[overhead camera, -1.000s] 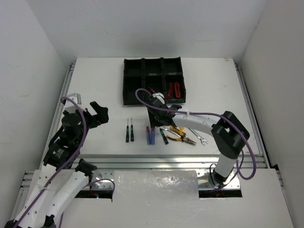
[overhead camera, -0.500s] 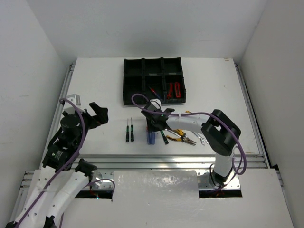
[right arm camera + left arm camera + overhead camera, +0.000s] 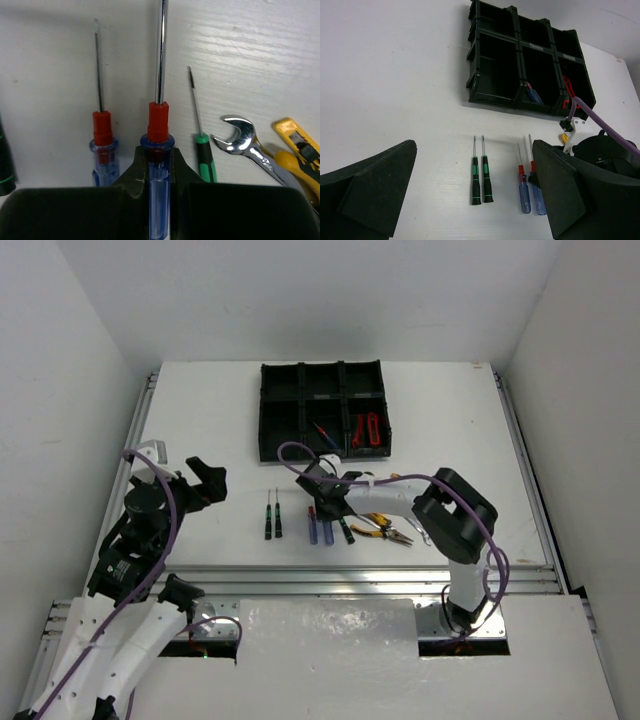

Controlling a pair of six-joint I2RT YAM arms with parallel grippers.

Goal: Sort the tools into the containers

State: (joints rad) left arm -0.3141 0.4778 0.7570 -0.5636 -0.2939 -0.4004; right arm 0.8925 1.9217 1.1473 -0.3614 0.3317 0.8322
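- right gripper (image 3: pixel 159 162) is pinching the clear blue handle of a blue screwdriver (image 3: pixel 159 120). the jaws are nearly closed on it, just behind the red collar.
- the held tool is lying flat on the table (image 3: pixel 200 410), with its shaft pointing away toward the black tray (image 3: pixel 340 400).
- a second blue screwdriver (image 3: pixel 102 142) is lying just beside it on one side and a tiny black-green screwdriver (image 3: pixel 204 155) on the other. a silver wrench (image 3: pixel 245 145) and yellow pliers (image 3: pixel 295 150) are lying beyond that.
- left gripper (image 3: pixel 208 478) is hanging well apart on the left, jaws spread fully wide and holding nothing.
- red-handled cutters (image 3: pixel 366 430) are sitting in the tray's near right compartment, and one screwdriver (image 3: pixel 325 433) in the near middle one.
- handling, as a judgement: the tool is looking light and stiff. its smooth round handle is likely slippery and may roll or twist in a pinch.
- the handle near the collar is looking like the right hold, since the thin shaft is offering little to grip.
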